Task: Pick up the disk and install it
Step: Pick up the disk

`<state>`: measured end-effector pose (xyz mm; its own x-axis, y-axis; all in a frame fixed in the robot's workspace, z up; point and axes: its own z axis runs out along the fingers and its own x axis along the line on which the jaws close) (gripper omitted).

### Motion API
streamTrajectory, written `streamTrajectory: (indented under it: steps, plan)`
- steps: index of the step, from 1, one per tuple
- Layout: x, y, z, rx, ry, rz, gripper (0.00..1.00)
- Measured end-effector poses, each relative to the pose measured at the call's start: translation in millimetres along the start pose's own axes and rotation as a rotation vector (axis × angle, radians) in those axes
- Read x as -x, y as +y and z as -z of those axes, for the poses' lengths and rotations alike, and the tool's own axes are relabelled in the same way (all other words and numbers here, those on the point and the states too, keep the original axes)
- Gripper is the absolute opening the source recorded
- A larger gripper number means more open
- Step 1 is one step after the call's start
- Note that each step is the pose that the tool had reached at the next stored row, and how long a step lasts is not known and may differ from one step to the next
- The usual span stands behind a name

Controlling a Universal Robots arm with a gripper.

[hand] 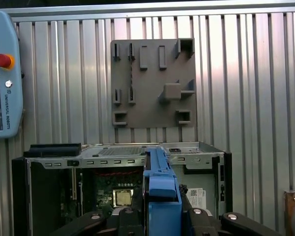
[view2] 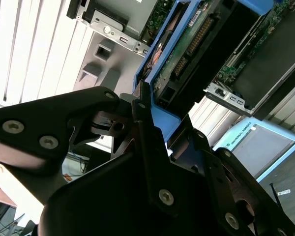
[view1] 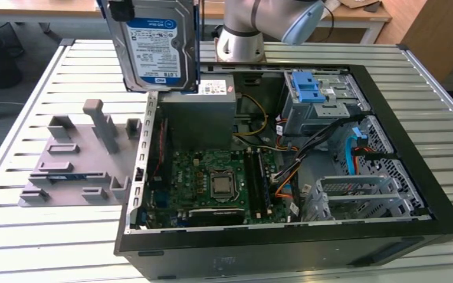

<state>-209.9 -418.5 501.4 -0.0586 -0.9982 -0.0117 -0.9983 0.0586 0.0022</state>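
Mid-carry. Gripping the disk in the claw, upright above the computer case, well apart from the drive cage.

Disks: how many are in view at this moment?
1. The disk is held upright by the gripper, raised above the open computer case. More could be hidden inside the drive cages.

the disk hangs upright above the open computer case
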Motion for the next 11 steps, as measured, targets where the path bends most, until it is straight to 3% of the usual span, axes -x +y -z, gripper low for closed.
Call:
streamTrajectory:
  steps: [11]
  plan:
    - [0.1, -4.4, -0.1, 0.0000, 0.0000, 0.000, 0.36]
